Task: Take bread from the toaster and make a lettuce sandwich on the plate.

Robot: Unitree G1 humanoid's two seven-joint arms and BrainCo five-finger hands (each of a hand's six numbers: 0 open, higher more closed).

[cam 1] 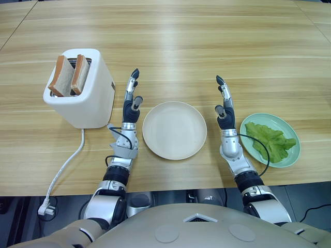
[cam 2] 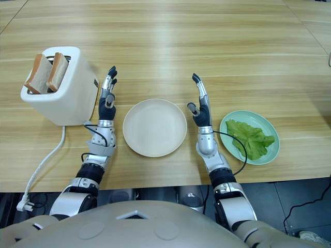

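A white toaster [cam 1: 85,95] stands at the left with two bread slices [cam 1: 70,76] sticking up from its slots. A cream plate [cam 1: 175,129] lies bare at the centre front. To the right, a green plate [cam 1: 294,153] holds lettuce leaves [cam 1: 271,140]. My left hand [cam 1: 131,101] stands upright between the toaster and the cream plate, fingers straight, holding nothing. On the other side, between the two plates, my right hand [cam 1: 224,106] is raised the same way, open and holding nothing.
The toaster's white cord [cam 1: 64,168] runs down to the table's front edge, its plug [cam 1: 46,209] hanging off. Bare wooden tabletop [cam 1: 196,46] stretches behind the plates.
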